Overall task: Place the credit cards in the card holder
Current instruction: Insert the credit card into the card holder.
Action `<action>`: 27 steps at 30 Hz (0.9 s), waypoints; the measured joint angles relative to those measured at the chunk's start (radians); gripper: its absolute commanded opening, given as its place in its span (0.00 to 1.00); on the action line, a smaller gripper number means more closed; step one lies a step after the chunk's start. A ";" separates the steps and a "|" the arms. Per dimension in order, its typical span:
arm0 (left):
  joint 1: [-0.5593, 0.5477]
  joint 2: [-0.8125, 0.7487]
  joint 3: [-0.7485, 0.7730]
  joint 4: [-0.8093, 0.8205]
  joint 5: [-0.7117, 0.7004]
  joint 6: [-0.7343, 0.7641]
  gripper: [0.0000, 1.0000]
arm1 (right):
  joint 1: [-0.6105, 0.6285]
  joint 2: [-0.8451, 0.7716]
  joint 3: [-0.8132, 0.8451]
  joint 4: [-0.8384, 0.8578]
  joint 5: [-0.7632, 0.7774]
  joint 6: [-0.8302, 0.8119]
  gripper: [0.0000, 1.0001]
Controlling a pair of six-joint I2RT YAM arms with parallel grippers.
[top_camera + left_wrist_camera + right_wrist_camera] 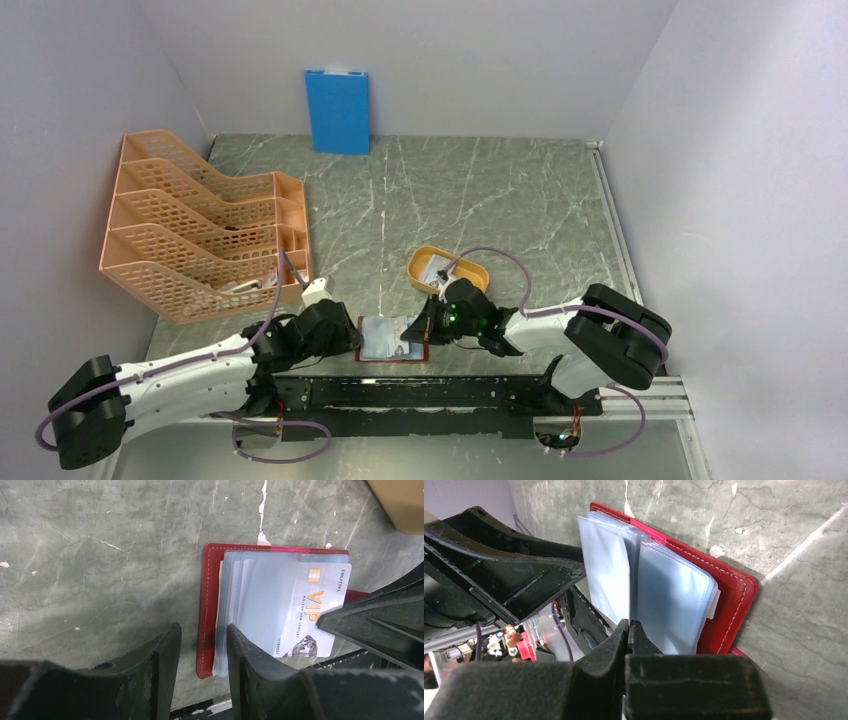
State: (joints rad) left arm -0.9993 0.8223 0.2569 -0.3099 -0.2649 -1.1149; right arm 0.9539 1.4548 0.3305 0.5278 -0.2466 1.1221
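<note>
Left gripper (202,630) is standing part open with nothing in it. Its two fingers are straddling the left edge of the card holder (209,580), one over bare table (90,580), the other lying over the stack of clear sleeves (250,595). I am seeing the card holder lying open and flat, red cover down, close to the table's near edge between the two arms. A white credit card (312,610) marked VIP is showing face up in the top sleeve.

Right gripper (629,627) is sitting at the opposite side with its jaws pressed together. Its tip is resting where the sleeves are parting into two bundles; I am not able to tell whether a leaf is pinched.

Just beyond that gripper a yellow tray (480,272) is holding something too small for me to make out. An orange rack (190,235) is standing well off to the left, and a blue board (337,110) is leaning upright against the back wall.
</note>
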 measured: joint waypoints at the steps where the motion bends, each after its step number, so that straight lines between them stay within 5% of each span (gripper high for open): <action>1: 0.000 0.000 -0.002 0.000 0.000 -0.001 0.45 | 0.000 0.000 0.000 0.000 0.000 0.000 0.00; 27: 0.000 -0.006 -0.003 -0.008 0.004 -0.001 0.44 | 0.000 0.004 -0.015 0.025 0.023 0.016 0.00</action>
State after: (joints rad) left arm -0.9993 0.8165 0.2539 -0.3180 -0.2611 -1.1156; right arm 0.9539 1.4586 0.3157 0.5529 -0.2234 1.1385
